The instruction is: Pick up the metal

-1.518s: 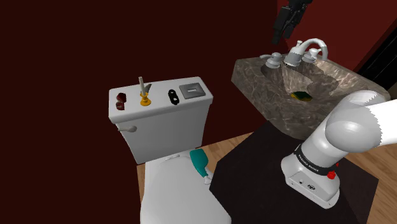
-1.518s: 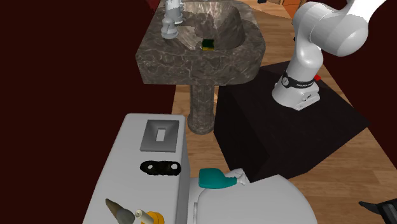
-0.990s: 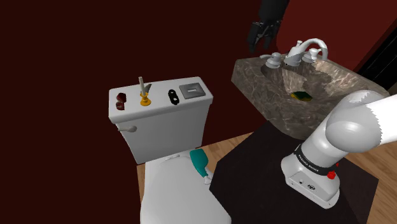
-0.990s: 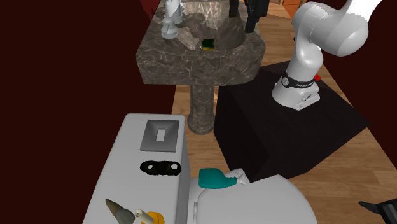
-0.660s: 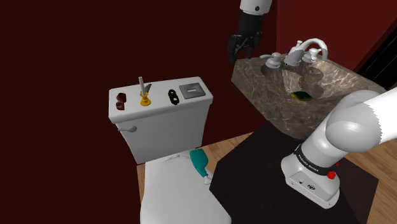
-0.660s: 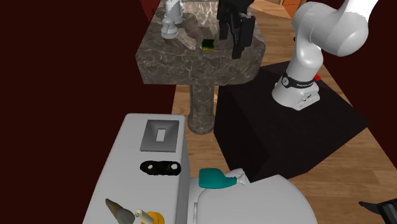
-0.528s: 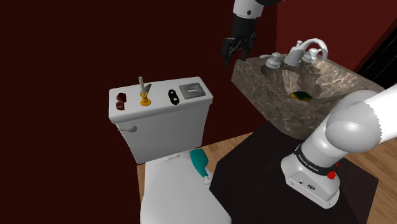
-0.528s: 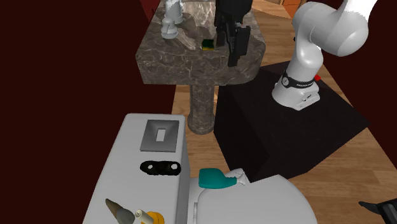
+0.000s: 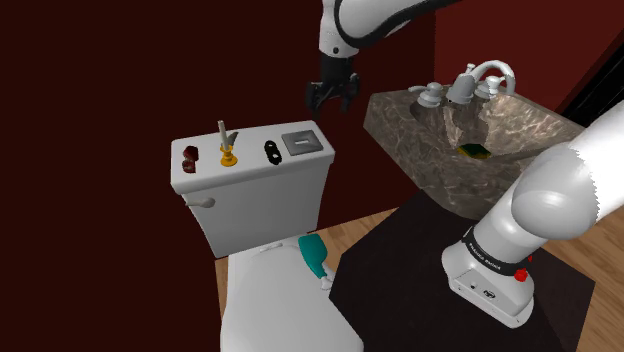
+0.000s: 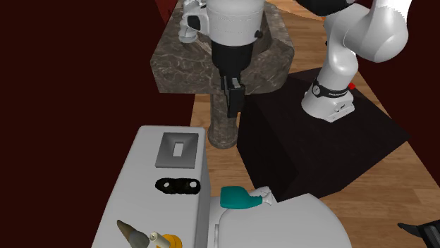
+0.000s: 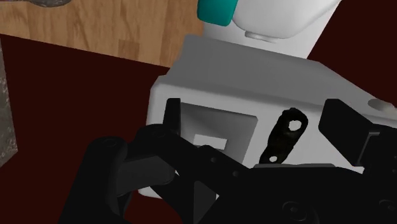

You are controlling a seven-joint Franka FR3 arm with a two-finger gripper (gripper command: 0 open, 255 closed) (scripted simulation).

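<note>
**End effector open above tank lid; plate not yet gripped**

1. End effector (image 9: 328,100): fingers point down and stand wide apart, with nothing between them. It hangs in the air, clear of every surface.

2. Task item: a grey square plate (image 9: 306,142) with a paler rectangle at its centre. It lies flat on the white toilet tank lid (image 9: 250,172), below the end effector and not touching it. In the wrist view the plate sits within the gap between the two fingers, closer to one of them.

3. Neighbouring items on the lid, in order away from the end effector:
   - A black piece (image 9: 272,151) with two holes lies just beside the plate.
   - A small object with a gold base (image 9: 227,152) stands upright (its upper part is a cream candle).
   - A dark red object (image 9: 189,155) sits at the far end of the lid.

4. Surroundings:
   - A mottled stone sink (image 9: 420,165) stands close by on the other side of the end effector, with a green and yellow sponge (image 9: 474,151) in its basin.
   - A teal object (image 9: 314,256) lies on the toilet seat (image 9: 270,310), lower than the lid.
</note>
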